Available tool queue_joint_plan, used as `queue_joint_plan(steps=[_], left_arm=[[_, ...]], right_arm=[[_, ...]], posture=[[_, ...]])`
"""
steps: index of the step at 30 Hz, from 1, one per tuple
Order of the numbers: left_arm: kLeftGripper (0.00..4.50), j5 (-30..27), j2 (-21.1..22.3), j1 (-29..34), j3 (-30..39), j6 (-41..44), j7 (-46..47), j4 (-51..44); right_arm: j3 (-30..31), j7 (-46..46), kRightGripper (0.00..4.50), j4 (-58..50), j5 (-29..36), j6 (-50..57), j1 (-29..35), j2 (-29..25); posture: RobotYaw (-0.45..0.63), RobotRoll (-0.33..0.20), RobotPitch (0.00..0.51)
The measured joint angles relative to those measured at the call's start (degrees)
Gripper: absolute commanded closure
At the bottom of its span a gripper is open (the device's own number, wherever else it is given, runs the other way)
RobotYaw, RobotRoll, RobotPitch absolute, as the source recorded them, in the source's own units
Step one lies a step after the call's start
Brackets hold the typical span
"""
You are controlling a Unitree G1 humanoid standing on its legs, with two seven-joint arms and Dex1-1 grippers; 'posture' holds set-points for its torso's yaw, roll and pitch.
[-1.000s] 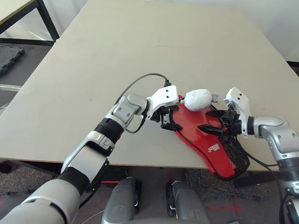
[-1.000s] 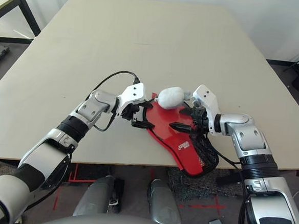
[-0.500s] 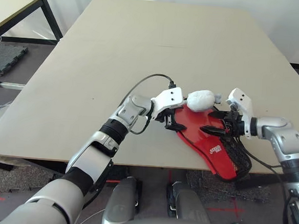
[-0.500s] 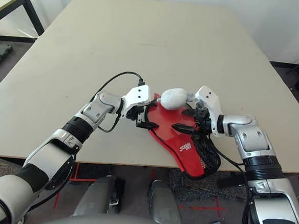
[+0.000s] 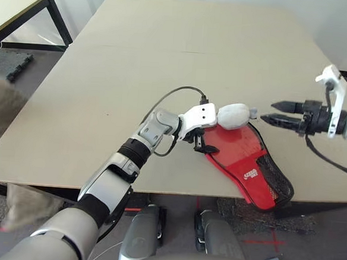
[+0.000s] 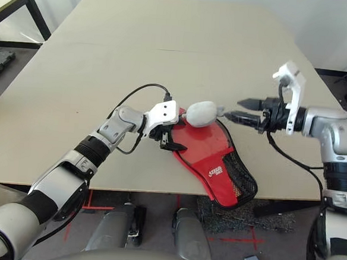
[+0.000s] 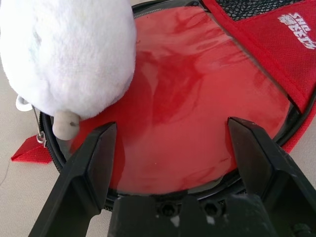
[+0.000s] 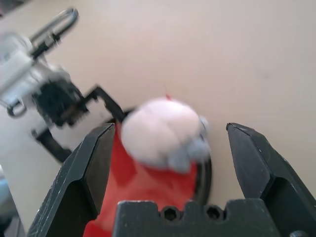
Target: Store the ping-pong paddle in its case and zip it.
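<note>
Large beige table (image 5: 166, 58); second black-framed table (image 5: 27, 7) at left; white wall behind; grey floor.

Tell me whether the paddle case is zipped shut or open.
Open. The case lies flat with its round end unzipped, the paddle's glossy red face showing through the clear plastic window, the pom-pom resting at its edge.

A broad beige table (image 5: 166, 64) takes up most of the scene. To the far left stands a second table (image 5: 15, 6) with black legs. On the floor beside it lies a dark mat (image 5: 11, 71). Under the near edge, red tape marks (image 6: 237, 238) show on the grey floor.
</note>
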Motion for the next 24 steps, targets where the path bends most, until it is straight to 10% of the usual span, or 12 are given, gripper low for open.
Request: queue_joint_plan(steps=[17, 24], left_arm=[[0.03, -0.03, 1.26, 2.42, -0.08, 2.38, -0.30, -4.76], [0.00, -0.03, 1.66, 2.54, -0.10, 3.06, -0.55, -5.38]], right_arm=[[9.39, -3.55, 0.00, 12.84, -7.85, -8.24, -2.42, 10.09], [9.81, -3.93, 2.05, 17.15, -10.22, -10.33, -3.00, 11.56]], posture=[[0.01, 0.000, 0.116], [0.01, 0.000, 0.112]])
